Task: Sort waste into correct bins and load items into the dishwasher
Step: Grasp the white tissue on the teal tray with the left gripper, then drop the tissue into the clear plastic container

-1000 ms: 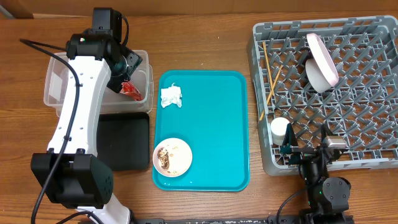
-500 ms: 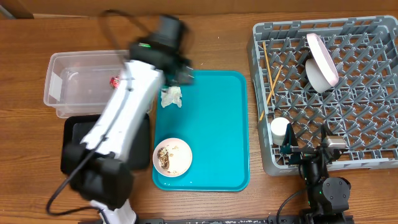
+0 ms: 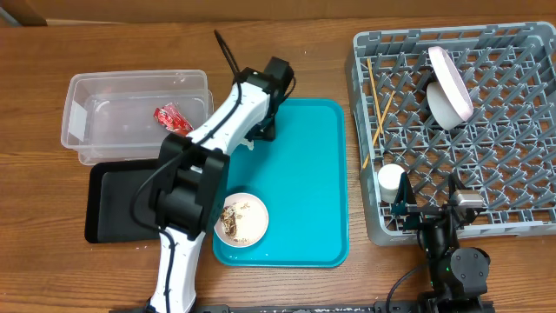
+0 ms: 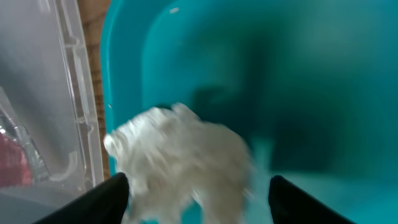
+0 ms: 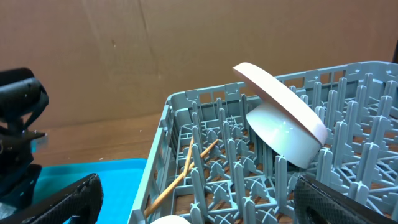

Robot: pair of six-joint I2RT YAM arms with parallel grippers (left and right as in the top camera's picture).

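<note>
Soft, even light; one view smeared.
The overhead view was bright and sharp, with only faint shadows on the teal tray. The left wrist view was blurred, the crumpled white tissue smeared and the clear tub wall glinting pale. The right wrist view was crisp.

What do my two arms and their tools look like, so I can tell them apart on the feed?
Left arm: white shells, black joints, a black cable running along it. Right arm: mostly black, with a black cable at its base. The left tool and right tool both have plain black fingers.
</note>
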